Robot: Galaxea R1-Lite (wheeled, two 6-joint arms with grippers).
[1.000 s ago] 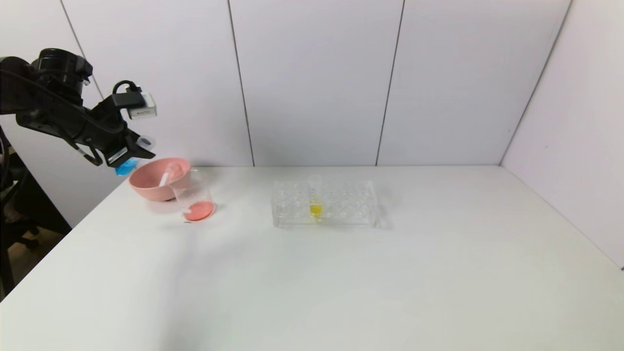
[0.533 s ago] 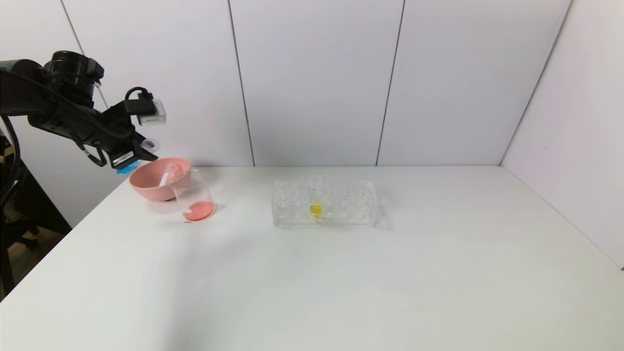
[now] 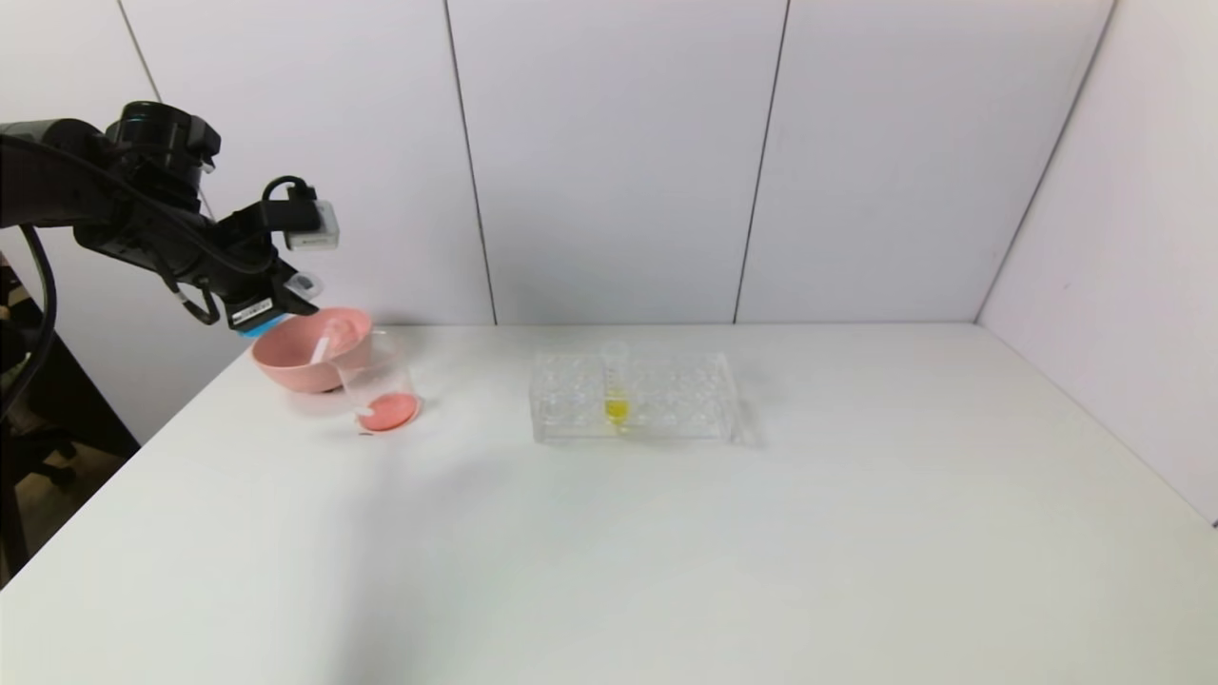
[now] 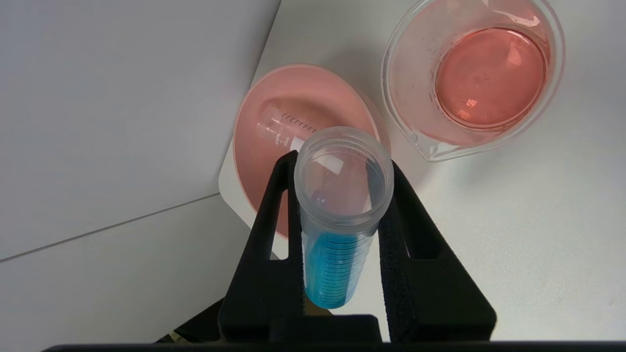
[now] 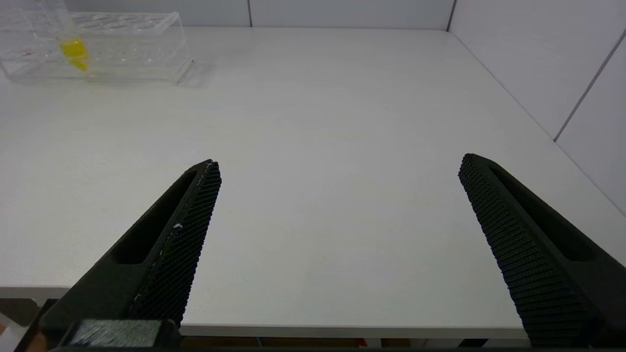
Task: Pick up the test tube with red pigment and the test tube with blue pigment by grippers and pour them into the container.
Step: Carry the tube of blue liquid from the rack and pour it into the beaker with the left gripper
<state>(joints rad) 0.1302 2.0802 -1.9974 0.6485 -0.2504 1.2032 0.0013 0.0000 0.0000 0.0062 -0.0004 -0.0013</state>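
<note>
My left gripper (image 3: 288,297) is shut on the test tube with blue pigment (image 3: 255,327) and holds it tilted in the air above the far left rim of the pink bowl. In the left wrist view the tube (image 4: 335,254) sits between the black fingers (image 4: 274,215), its open mouth towards the bowl, the blue liquid low in it. The container (image 3: 379,385), a clear beaker with red liquid in the bottom, stands just right of the bowl; it also shows in the left wrist view (image 4: 406,112). No tube with red liquid shows. My right gripper (image 5: 337,164) is open and empty above the table's front edge.
The pink bowl (image 3: 285,366) at the table's far left holds an empty clear tube (image 3: 328,340), also seen in the left wrist view (image 4: 283,128). A clear tube rack (image 3: 666,395) with one yellow tube (image 3: 616,406) stands mid-table. Walls close the back and right.
My left gripper has moved only slightly to the right with the blue tube, still at the bowl's rim. Nothing else moved.
</note>
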